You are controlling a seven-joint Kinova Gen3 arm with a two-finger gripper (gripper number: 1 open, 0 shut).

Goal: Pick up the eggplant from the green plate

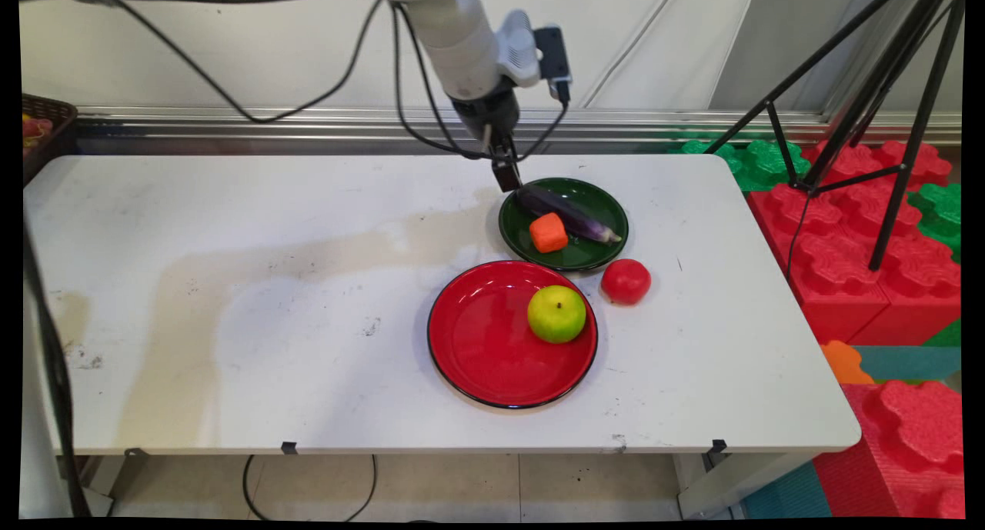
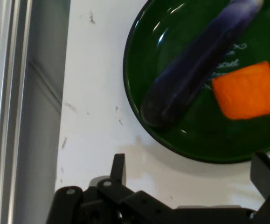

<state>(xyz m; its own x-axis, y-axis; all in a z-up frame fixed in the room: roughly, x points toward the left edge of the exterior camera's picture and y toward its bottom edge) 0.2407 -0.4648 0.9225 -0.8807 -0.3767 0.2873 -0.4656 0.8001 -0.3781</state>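
The pincer (image 1: 508, 178) hangs right over the far-left rim of the green plate (image 1: 594, 258), roughly at that plate's 10 o'clock, just above the blunt end of the eggplant (image 1: 565, 213). In the hand view its two fingers (image 2: 118, 168) stand wide apart with nothing between them, one at the lower left and the other at the lower right edge, so it's open and holding nothing.

The eggplant lies diagonally across the green plate, running from 10 o'clock down toward 4 o'clock, and looks like it leans a bit on the plate's sloped wall, which is probably why it sits at that angle. Touching or just beside it, toward the plate's 7 o'clock, is an orange chunk (image 1: 549, 232), looks like a cut carrot piece, resting flat in the plate's bottom.

Further out: a tomato (image 1: 626, 281) sits on the bare table (image 1: 231, 299) just beside the green plate's near-right rim, at about 5 o'clock from it. A red plate (image 1: 477, 345) lies just in front of the green one, rims nearly touching, and a green apple (image 1: 556, 313) rests inside it at around 2 o'clock, up against the sloped rim, which likely keeps it from rolling.

Off the table to the right there are red and green foam blocks (image 1: 846, 238) and a black tripod (image 1: 885, 130). A dark basket (image 1: 46, 130) peeks in at the far left.
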